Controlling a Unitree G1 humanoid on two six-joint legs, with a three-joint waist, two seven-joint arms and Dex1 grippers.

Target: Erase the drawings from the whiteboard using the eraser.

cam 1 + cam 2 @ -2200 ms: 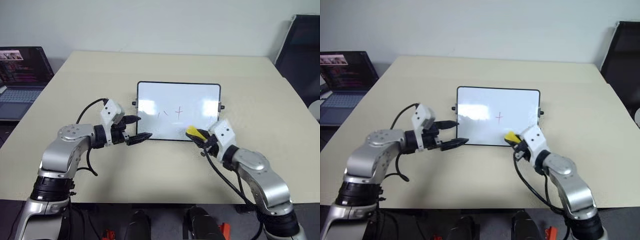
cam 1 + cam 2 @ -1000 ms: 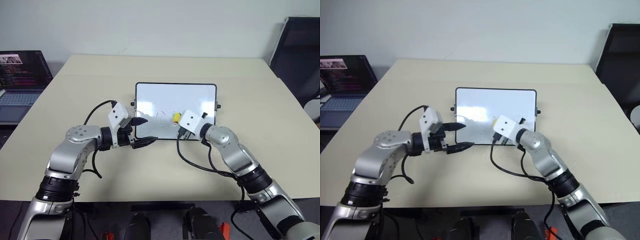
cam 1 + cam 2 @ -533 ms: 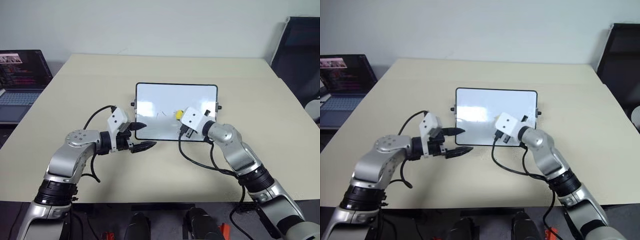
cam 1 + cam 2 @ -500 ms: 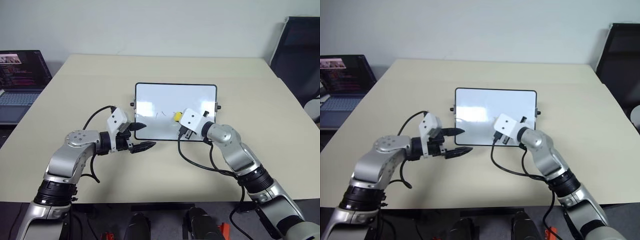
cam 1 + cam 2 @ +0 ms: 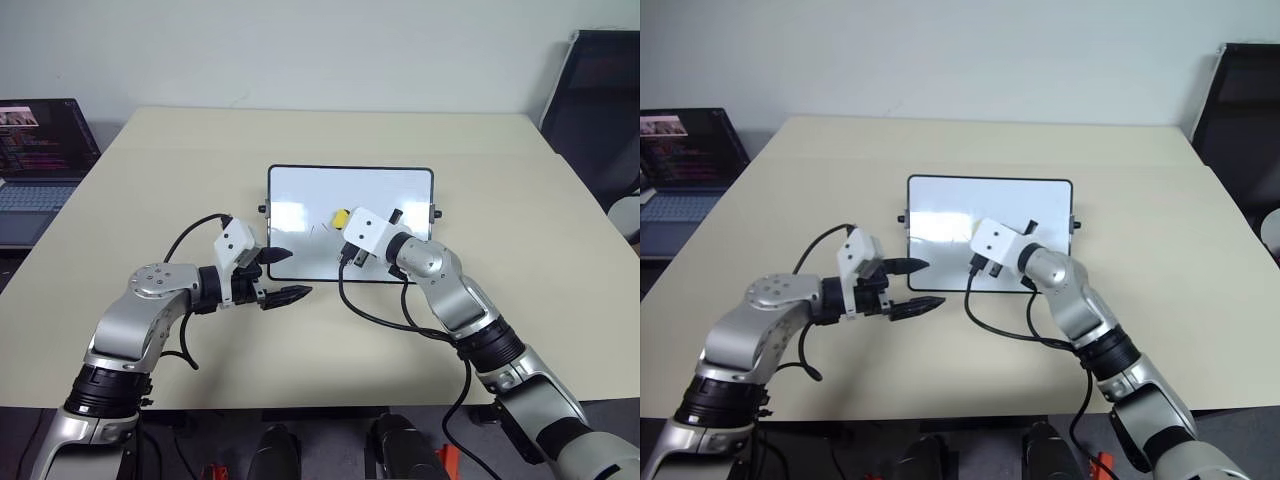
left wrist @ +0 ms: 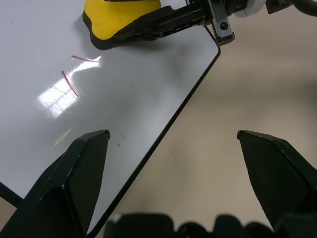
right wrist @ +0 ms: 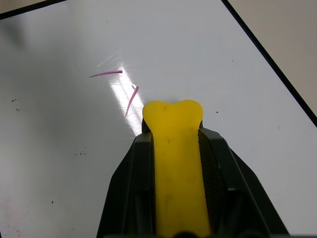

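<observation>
Over the whiteboard point(image 5: 300, 195), the right gripper point(image 7: 172, 130) is pinching the light, rigid-looking eraser point(image 7: 176, 163) by its long sides beside two red strokes point(image 7: 119, 89), while the left gripper's point(image 6: 171, 141) jaws are hanging spread

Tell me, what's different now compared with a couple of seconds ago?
The right gripper, shut on the yellow eraser, has swept from the whiteboard's near right corner leftward across it. The red plus sign is gone; two short red strokes remain just ahead of the eraser. The left gripper stayed open at the board's near left corner, and the board and laptop kept their places.
</observation>
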